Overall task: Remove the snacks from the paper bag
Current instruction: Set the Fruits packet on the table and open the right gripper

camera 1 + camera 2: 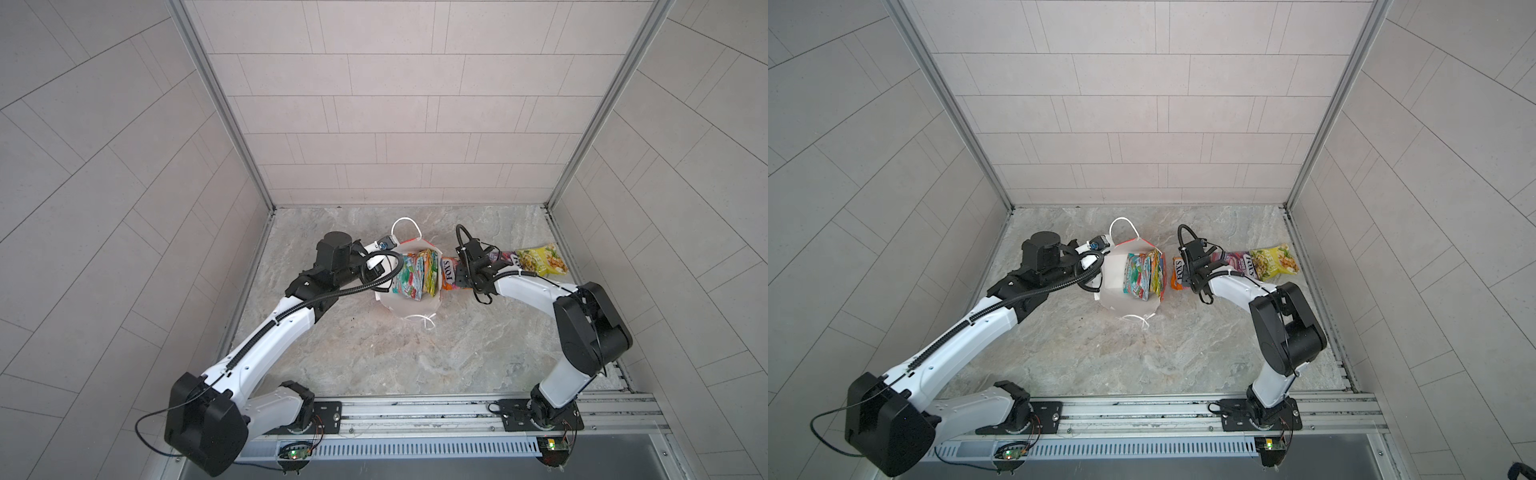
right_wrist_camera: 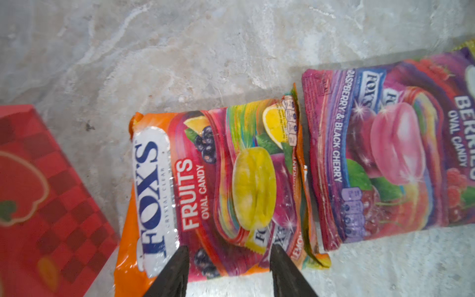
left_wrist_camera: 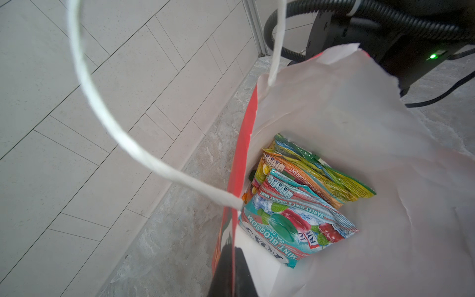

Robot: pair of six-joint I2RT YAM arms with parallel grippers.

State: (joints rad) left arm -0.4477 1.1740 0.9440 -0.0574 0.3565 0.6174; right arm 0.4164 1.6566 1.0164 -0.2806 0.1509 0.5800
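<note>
Over the orange packet (image 2: 205,180), my right end effector (image 2: 228,246) gapes; left end effector (image 3: 232,250) pinches the paper bag (image 3: 359,128); I'd reach inside next.

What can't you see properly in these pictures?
- Packets behind the mint packet, left wrist view: overlapped, so the count is unclear.
- Purple packet, right wrist view: cut off by the edge.
- Bag, right wrist view: print cut off by the edge, blurred.
</note>
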